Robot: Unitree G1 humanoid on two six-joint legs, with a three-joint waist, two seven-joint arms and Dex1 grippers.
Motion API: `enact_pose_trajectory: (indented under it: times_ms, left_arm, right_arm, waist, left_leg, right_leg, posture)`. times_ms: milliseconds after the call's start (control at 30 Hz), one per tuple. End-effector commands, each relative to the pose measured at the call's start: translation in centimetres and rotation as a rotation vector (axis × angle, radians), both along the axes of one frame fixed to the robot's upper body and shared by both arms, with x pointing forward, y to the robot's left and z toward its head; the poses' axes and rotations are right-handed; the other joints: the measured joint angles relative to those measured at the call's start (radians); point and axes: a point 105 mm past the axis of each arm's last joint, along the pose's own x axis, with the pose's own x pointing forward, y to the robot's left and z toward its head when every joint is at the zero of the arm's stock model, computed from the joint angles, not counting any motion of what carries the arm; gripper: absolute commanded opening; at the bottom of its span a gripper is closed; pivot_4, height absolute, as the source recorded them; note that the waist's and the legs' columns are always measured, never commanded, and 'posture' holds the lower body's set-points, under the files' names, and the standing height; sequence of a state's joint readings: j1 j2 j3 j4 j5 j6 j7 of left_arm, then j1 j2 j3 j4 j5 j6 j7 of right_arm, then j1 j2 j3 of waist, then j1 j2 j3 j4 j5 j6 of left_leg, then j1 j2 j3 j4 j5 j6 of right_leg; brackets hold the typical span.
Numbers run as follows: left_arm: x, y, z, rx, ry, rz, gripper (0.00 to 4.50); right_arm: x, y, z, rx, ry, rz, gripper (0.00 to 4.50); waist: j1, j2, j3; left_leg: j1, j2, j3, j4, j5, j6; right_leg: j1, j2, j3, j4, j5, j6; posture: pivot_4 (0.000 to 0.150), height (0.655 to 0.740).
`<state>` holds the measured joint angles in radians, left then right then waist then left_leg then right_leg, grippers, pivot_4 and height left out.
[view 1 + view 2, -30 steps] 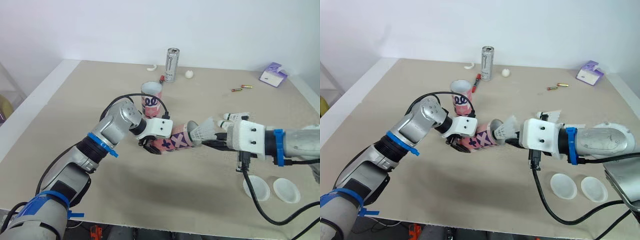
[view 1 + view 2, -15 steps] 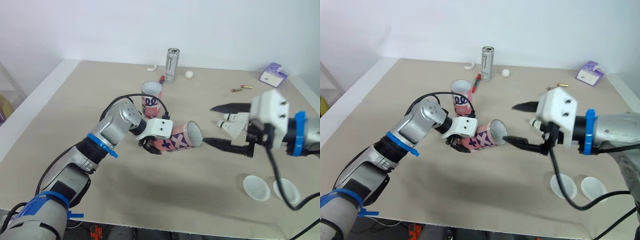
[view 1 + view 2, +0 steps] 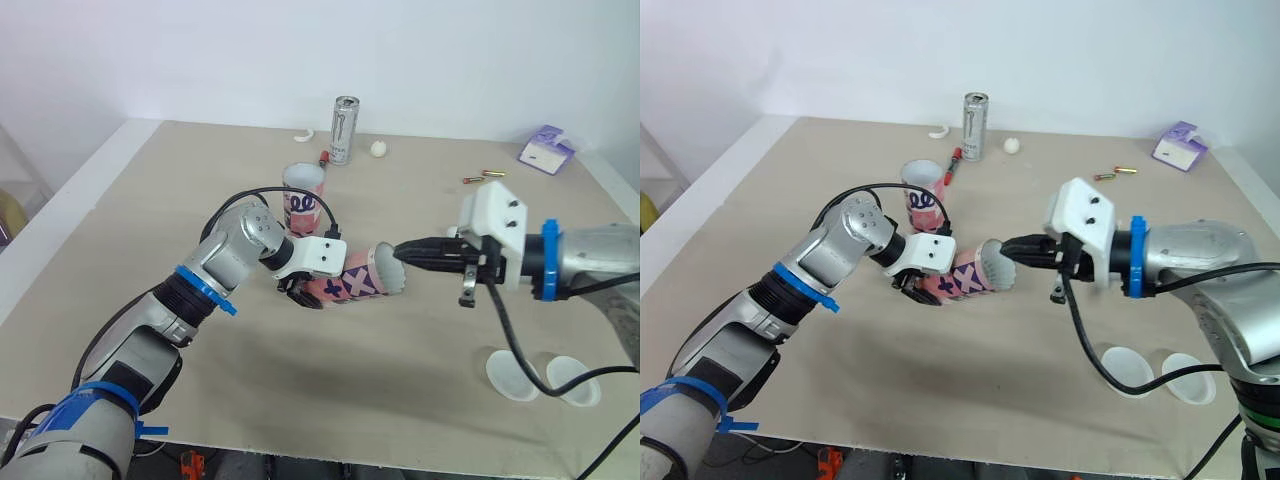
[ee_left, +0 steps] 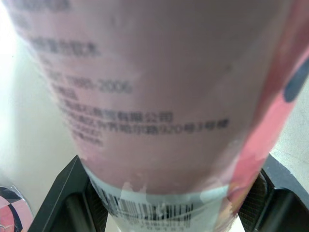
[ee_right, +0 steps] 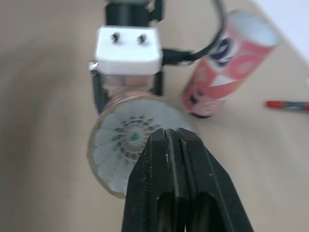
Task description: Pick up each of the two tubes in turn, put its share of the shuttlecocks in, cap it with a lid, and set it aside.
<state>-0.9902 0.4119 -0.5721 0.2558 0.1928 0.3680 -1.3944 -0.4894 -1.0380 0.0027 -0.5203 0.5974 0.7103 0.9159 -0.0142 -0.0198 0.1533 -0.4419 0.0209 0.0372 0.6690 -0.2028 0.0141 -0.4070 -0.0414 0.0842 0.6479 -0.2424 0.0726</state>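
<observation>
A pink patterned tube, shuttlecock inside, sits clamped in left fingers; right fingers closed, empty.

Left arm bent, reaching inward; left pincer clamped around tube. Right forearm level; right pincer fingers pressed together, pointing toward robot's left.

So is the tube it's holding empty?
Not empty. Looking into the held tube mouth, a shuttlecock sits inside, feathers spread round.
</observation>
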Motion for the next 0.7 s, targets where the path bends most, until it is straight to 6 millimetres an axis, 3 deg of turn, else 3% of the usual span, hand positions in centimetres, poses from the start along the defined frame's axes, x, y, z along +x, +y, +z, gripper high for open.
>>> enact_pose_trajectory:
  times_ms: [33,333,500,700]
  left_arm:
    - [-0.3,-0.4,-0.6,0.013,0.003,-0.014,2.91]
    - [-0.3,-0.5,-0.8,0.006,0.007,-0.011,2.91]
    - [-0.2,-0.5,-0.8,0.006,0.005,-0.007,2.91]
    - [-0.2,-0.4,-0.8,0.004,0.005,-0.001,2.91]
  right_arm:
    - [-0.1,1.3,-0.2,-0.076,-0.030,0.054,0.08]
    - [2.5,2.7,-2.4,-0.282,0.007,0.101,0.08]
    - [3.9,5.3,-3.6,-0.321,0.056,0.176,0.08]
    - [4.5,6.2,-4.7,-0.350,0.093,0.224,0.08]
  waist:
    - [0.000,0.000,0.000]
    - [0.000,0.000,0.000]
    - [-0.004,0.000,0.000]
    - [-0.008,-0.001,-0.001]
  left_leg:
    - [0.000,0.000,0.000,0.000,0.000,0.000]
    - [0.000,0.000,0.000,0.001,0.000,0.000]
    - [0.001,0.001,0.001,0.001,0.000,0.000]
    - [0.005,0.006,0.002,0.001,0.001,0.000]
  right_leg:
    - [0.000,0.000,0.000,0.000,0.000,-0.001]
    - [-0.001,0.000,-0.001,0.000,0.001,-0.001]
    - [-0.001,0.001,-0.001,0.001,0.004,-0.006]
    - [0.000,0.006,-0.001,0.002,0.005,-0.005]
  posture:
    - [0.150,0.7400]
    - [0.150,0.7400]
    - [0.150,0.7400]
    - [0.150,0.7400]
